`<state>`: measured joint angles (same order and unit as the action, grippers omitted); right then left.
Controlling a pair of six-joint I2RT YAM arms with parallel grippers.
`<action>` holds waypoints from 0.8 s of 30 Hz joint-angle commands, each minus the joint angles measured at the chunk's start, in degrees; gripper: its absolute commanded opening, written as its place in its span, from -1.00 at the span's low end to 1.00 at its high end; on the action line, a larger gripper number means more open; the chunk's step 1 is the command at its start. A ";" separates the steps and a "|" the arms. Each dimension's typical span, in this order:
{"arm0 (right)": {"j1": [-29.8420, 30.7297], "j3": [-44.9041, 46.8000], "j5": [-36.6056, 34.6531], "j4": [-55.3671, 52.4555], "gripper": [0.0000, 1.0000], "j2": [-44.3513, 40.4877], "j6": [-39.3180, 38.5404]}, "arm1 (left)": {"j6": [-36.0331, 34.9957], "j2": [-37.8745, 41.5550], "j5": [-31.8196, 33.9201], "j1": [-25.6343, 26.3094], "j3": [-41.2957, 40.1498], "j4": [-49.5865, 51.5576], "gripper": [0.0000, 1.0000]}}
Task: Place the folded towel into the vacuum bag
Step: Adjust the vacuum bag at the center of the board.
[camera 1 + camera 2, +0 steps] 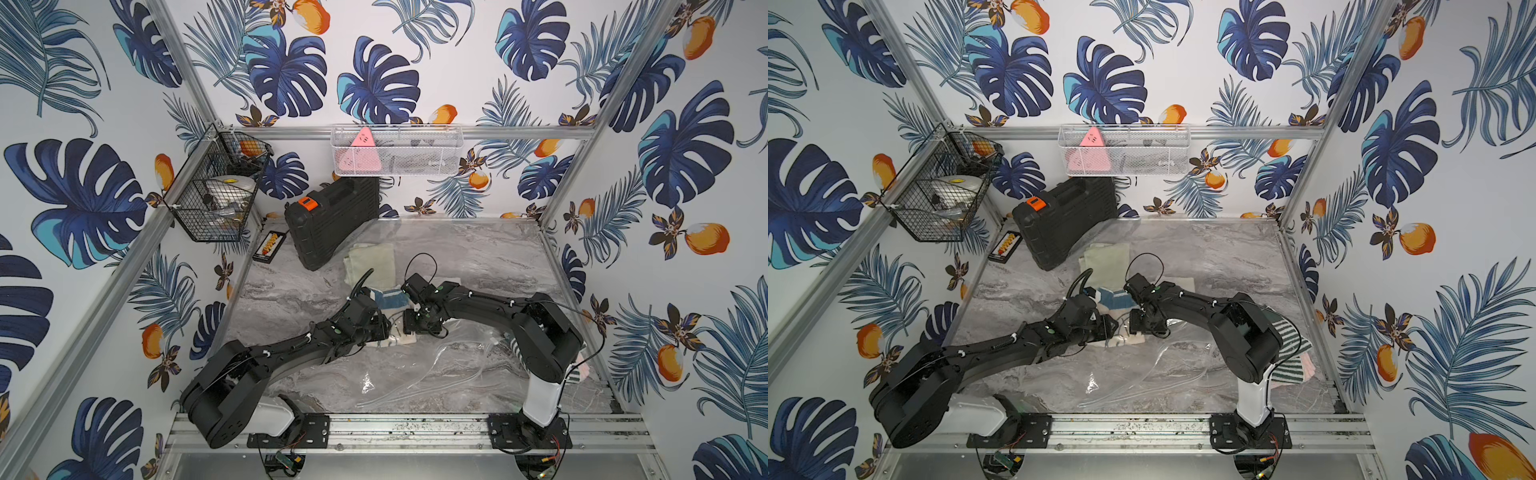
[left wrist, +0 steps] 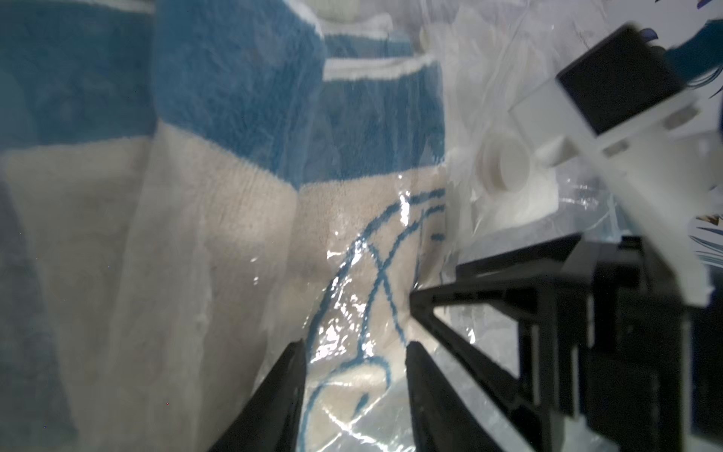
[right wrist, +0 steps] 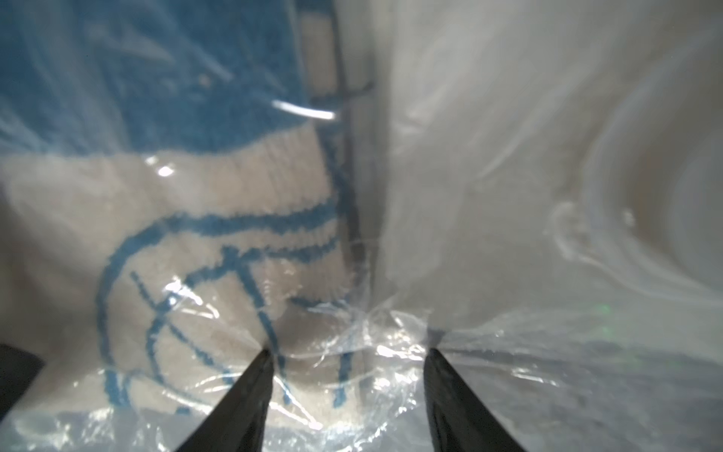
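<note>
L gripper (image 2: pixel 355 344): black fingers apart, w/ folded towel (image 2: pixel 219 219) under shiny film btw the tips; can't tell if squeezed or just touched. R gripper (image 3: pixel 349 350): fingers wide apart, a crumpled bit of vacuum bag (image 3: pixel 391 340) btw the tips, wrinkles running to one finger. Both grippers nose to nose, just beside each other, near the middle of the table (image 1: pixel 291 299). Towel blue & cream w/ thin blue lines, right below both grippers, seen thru clear film in both wrist views; can't tell how far inside the bag. Round white valve (image 2: pixel 504 164) just beside the towel's edge, close to the R gripper. Rest of the bag flat & crinkly, spread from the grippers toward the front edge & front-right corner of the table in both top views. Behind the towel, toward the back edge, a pale green cloth (image 1: pixel 370 259). Black case (image 1: pixel 332 220) tilted at the back-left corner. Green-and-white striped cloth (image 1: pixel 1287 345) at the right edge, partly hidden by the R arm (image 1: pixel 1192 303). Black wire basket (image 1: pixel 212 199) on the left wall, white mesh basket (image 1: pixel 397 151) on the back rail, a pink thing (image 1: pixel 363 139) inside.
</note>
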<state>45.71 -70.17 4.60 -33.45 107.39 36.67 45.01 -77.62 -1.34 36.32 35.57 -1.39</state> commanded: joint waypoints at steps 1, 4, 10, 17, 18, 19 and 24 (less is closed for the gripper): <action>-0.15 1.47 3.39 0.53 0.24 -2.13 2.36 | -1.16 2.89 3.72 -0.19 1.56 5.00 -0.06; -2.77 2.40 2.84 -4.05 0.25 -9.44 0.86 | -2.72 4.45 3.23 0.12 3.94 6.94 -0.05; -11.86 3.78 -4.59 -19.60 0.44 -24.44 -1.15 | -8.41 2.78 5.91 7.98 11.11 9.39 -0.04; -23.25 6.62 -27.38 -32.97 0.73 -31.01 -0.33 | -14.20 -6.74 -2.94 16.94 18.48 5.15 -0.03; -23.64 6.82 -29.02 -33.70 0.78 -30.50 0.09 | -14.34 -8.36 -4.55 17.57 19.30 4.72 -0.03; -24.01 7.33 -30.88 -34.37 0.84 -29.83 0.63 | -14.43 -9.91 -6.39 18.26 20.19 4.37 -0.03; -24.26 9.94 -33.89 -34.78 0.89 -23.70 2.18 | -14.08 -13.25 -9.95 20.37 21.04 2.54 -0.03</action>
<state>21.58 -61.14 -24.27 -65.06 81.67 37.32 32.40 -90.45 -7.44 56.21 56.21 3.77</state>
